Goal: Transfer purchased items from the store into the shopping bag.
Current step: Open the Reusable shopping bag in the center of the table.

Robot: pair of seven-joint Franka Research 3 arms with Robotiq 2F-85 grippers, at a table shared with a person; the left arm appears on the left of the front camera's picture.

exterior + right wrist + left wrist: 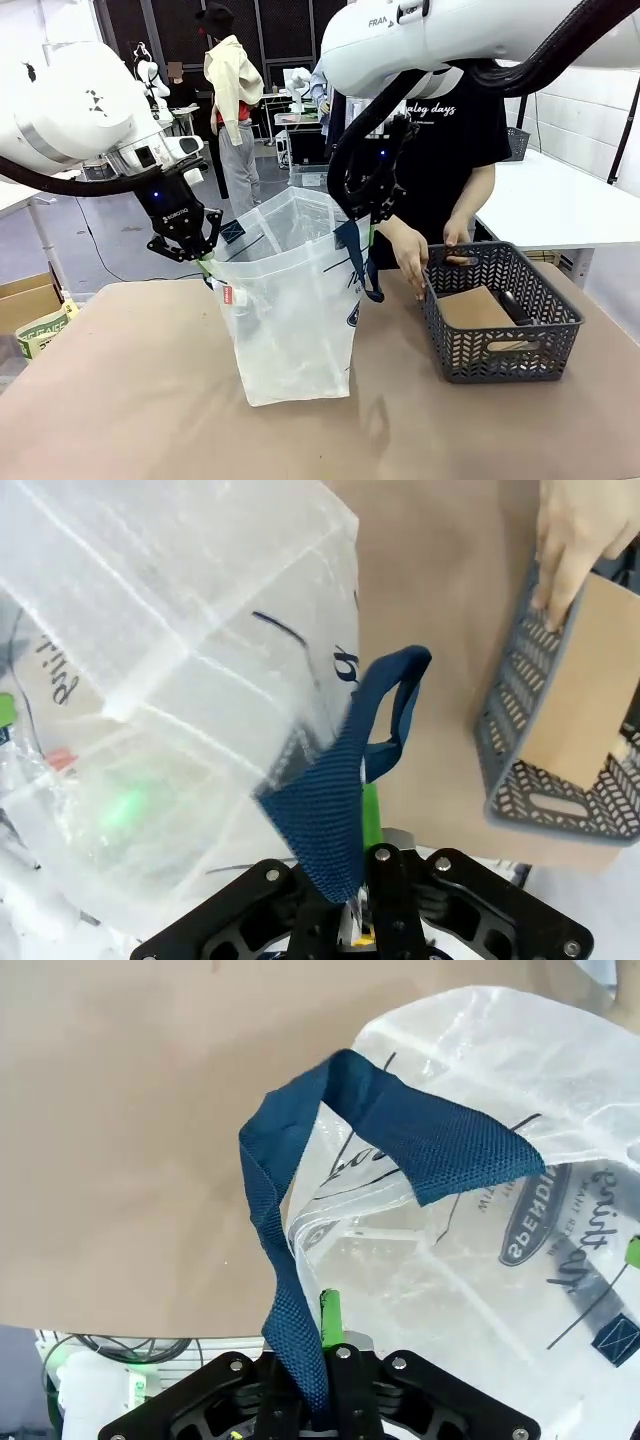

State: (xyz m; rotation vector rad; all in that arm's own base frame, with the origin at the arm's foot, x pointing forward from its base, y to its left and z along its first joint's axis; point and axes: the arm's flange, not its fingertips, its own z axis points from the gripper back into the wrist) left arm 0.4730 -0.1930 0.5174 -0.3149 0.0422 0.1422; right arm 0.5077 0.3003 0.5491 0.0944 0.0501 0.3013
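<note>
The left gripper (205, 262) and right gripper (372, 218) each pinch a strap (400, 1130) of the bag (290, 320). Pulling evenly apart should hold the mouth between them wide.

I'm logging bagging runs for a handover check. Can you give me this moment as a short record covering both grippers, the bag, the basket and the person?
left gripper: shut on strap handle, lifting that side of the bag
right gripper: shut on other strap handle, opposite side
shopping bag: upright on table, mouth spread open between the arms
basket: on table, on the robot's right of the bag; flat brown pack inside
person's hand: at the basket's rim, on the bag side
</note>
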